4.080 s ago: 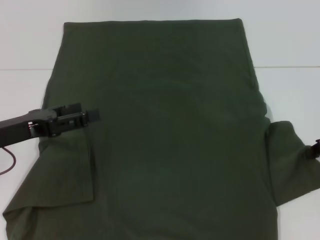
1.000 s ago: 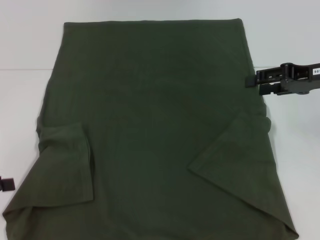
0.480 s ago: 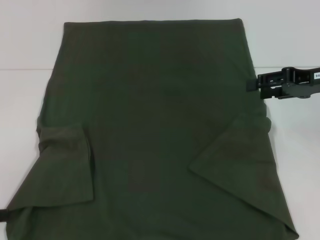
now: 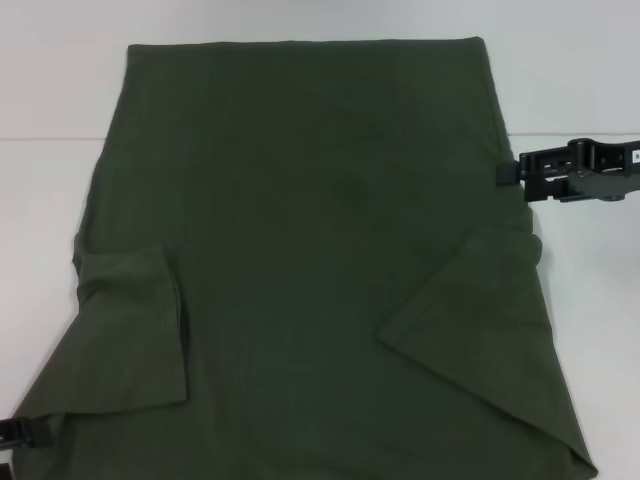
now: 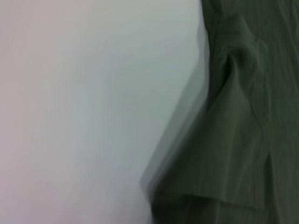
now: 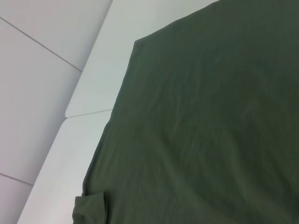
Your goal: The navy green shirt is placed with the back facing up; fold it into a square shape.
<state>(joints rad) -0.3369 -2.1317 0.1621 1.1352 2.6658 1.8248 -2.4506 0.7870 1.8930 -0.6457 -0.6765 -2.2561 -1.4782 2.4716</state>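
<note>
Flat lies the olive green shirt [image 4: 310, 240]; right gripper [image 4: 508, 174] at its edge, jaws' state unclear.

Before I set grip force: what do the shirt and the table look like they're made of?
Shirt: soft matte olive knit, probably cotton jersey; it shows fine ribbing and limp creases at the folded sleeve. Table: smooth white hard panel, likely laminate, with a faint sheen and a thin seam line.
</note>
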